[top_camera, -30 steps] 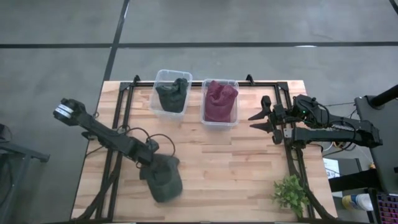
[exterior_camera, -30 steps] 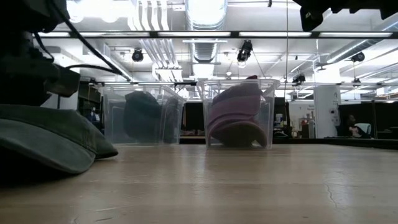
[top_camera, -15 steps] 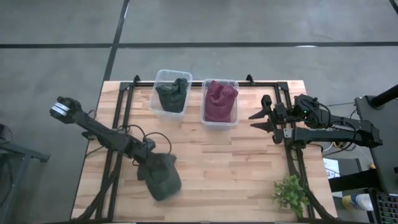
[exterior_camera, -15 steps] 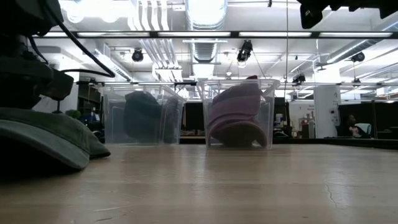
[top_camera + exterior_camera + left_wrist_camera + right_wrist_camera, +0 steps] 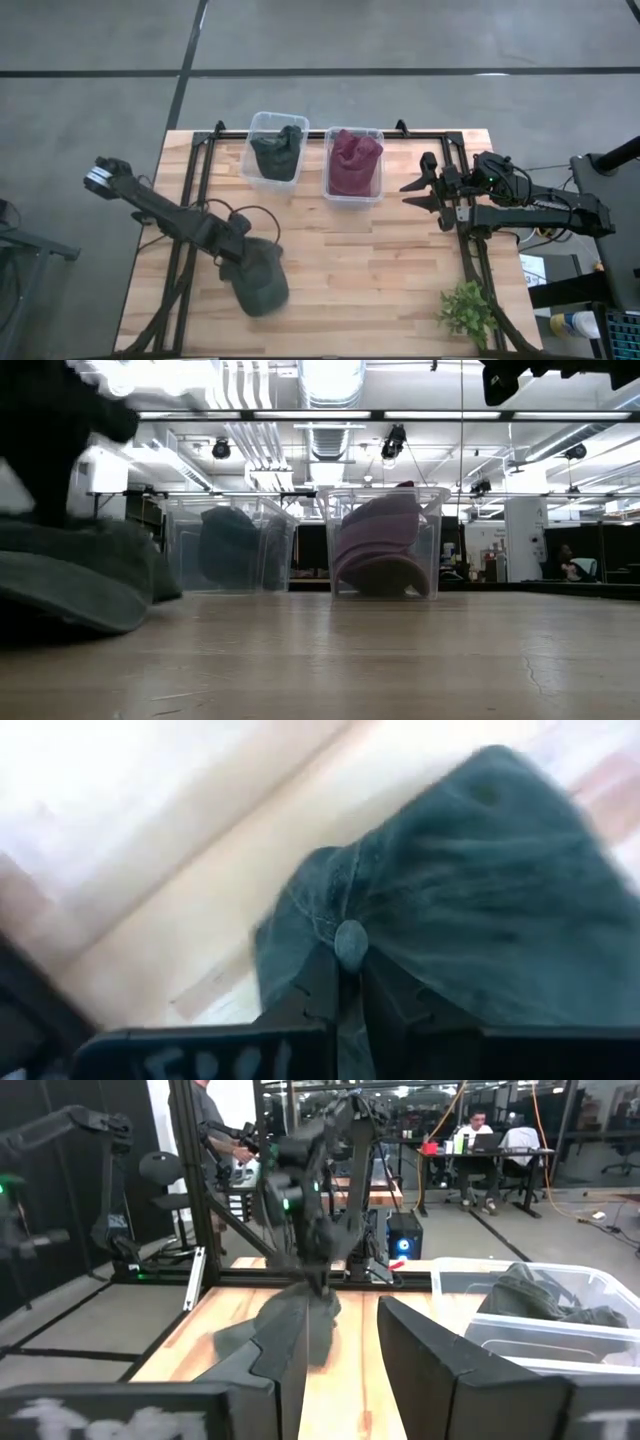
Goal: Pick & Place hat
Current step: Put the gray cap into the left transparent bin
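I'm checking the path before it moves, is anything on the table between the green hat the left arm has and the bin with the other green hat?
Nothing visible. The left gripper is shut on the green hat, and only bare table lies between it and the bin.

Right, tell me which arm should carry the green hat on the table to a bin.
Left. The left gripper is already clamped on the green hat; the right gripper hangs open past the bins, away from it.
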